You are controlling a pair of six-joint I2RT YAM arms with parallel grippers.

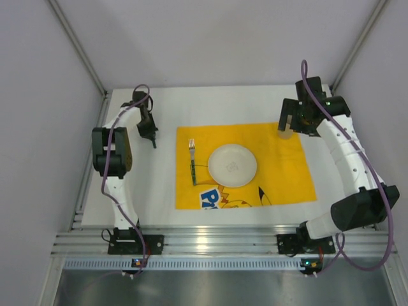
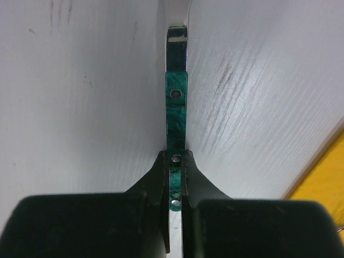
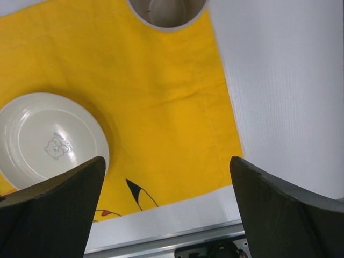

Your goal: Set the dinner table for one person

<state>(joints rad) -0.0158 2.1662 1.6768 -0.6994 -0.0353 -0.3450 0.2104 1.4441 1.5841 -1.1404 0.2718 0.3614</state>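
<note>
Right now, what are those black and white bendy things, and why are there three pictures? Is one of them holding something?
They are two robot arms, bolted to the near edge of a white table. Each ends in a gripper, like a two-finger hand.

One picture comes from a camera above, looking down on everything. The other two come from little cameras on the arms' wrists, so you see each arm's own fingers up close.

On the table lies a yellow cartoon mat. On the mat sit a white plate, a fork to its left, and a cup in the far right corner.

The left gripper is pinched shut on a utensil with a green handle; I can't tell which kind. The right gripper is wide open above the mat, holding nothing.
</note>
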